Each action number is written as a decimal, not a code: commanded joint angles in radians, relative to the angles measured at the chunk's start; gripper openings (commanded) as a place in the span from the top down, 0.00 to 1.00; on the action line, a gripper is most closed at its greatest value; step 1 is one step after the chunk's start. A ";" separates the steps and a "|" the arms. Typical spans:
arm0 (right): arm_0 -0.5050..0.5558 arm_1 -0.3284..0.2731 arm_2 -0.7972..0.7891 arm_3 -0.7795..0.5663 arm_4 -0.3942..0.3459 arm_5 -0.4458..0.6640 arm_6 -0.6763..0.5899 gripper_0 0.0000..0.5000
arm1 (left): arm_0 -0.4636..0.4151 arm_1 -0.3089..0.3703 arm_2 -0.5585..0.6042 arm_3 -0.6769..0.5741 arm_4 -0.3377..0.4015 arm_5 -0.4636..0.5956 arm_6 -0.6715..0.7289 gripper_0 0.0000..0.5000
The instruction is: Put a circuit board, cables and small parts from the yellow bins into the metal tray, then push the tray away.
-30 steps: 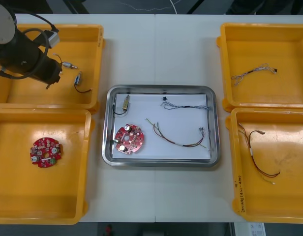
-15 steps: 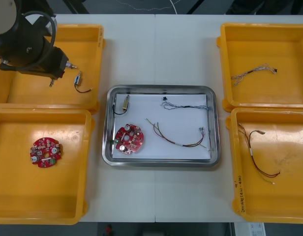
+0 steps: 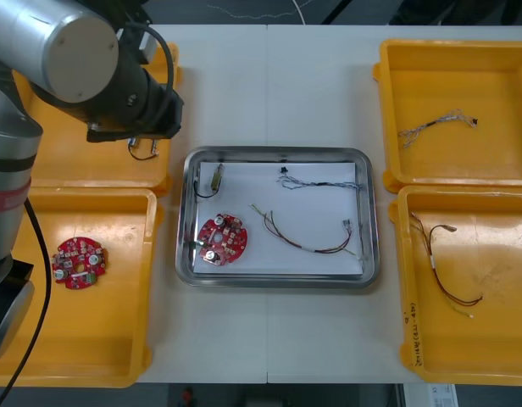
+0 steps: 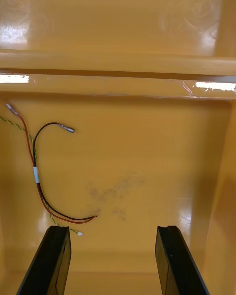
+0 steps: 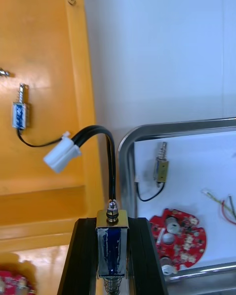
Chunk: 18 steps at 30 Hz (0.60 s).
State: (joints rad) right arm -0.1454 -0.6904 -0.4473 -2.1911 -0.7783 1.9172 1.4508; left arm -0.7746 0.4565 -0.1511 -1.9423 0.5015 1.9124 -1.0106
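The left hand [image 5: 112, 228] is clamped on a small blue-bodied metal part [image 5: 112, 243]. Its two black fingers [image 5: 83, 260] press the part's sides. A short black cable [image 5: 105, 147] arches away from the part and ends in a white plug [image 5: 61, 157].

In the front view the grey and black left arm [image 3: 117, 85] reaches over the right side of the far left yellow plastic bin [image 3: 41, 165], close to the far left corner of the shiny metal tray [image 3: 278, 278]. This covers the hand and the held part from above. A second small metal part [image 3: 142, 148] with its own black lead lies on that bin's floor, just under the arm.

The tray sits on the light desk [image 3: 269, 93] between the bins, white inside. It holds:
- a third small metal part [image 3: 217, 176] near its far left corner
- a round red circuit board [image 3: 222, 240] at its near left
- a thin dark twisted cable [image 3: 316, 181] along its far side
- a red and yellow cable [image 3: 308, 242] towards its near right

Another round red circuit board [image 3: 78, 262] lies in the near left yellow bin [image 3: 74, 373]. A twisted blue and white cable [image 3: 437, 125] lies in the far right yellow bin [image 3: 452, 178].

The right hand [image 4: 112, 231] hovers over the near right yellow bin [image 3: 464, 365] with its fingers well apart and nothing between them. A red, black and yellow cable [image 4: 39, 177] lies on the bin floor beside one finger.
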 commanded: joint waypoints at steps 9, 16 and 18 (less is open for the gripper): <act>0.015 0.003 -0.014 -0.029 -0.001 0.003 -0.026 0.00 | -0.017 -0.079 -0.186 -0.029 -0.031 -0.006 0.236 1.00; 0.015 0.003 -0.013 -0.029 0.001 0.003 -0.026 0.00 | -0.017 -0.084 -0.265 0.040 -0.037 -0.127 0.280 1.00; 0.017 0.003 -0.013 -0.029 -0.001 0.003 -0.024 0.00 | -0.017 -0.084 -0.289 0.066 -0.046 -0.167 0.287 1.00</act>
State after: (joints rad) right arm -0.1450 -0.6904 -0.4473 -2.1911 -0.7786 1.9172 1.4508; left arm -0.7746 0.3952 -0.3922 -1.9034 0.4753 1.7941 -0.7965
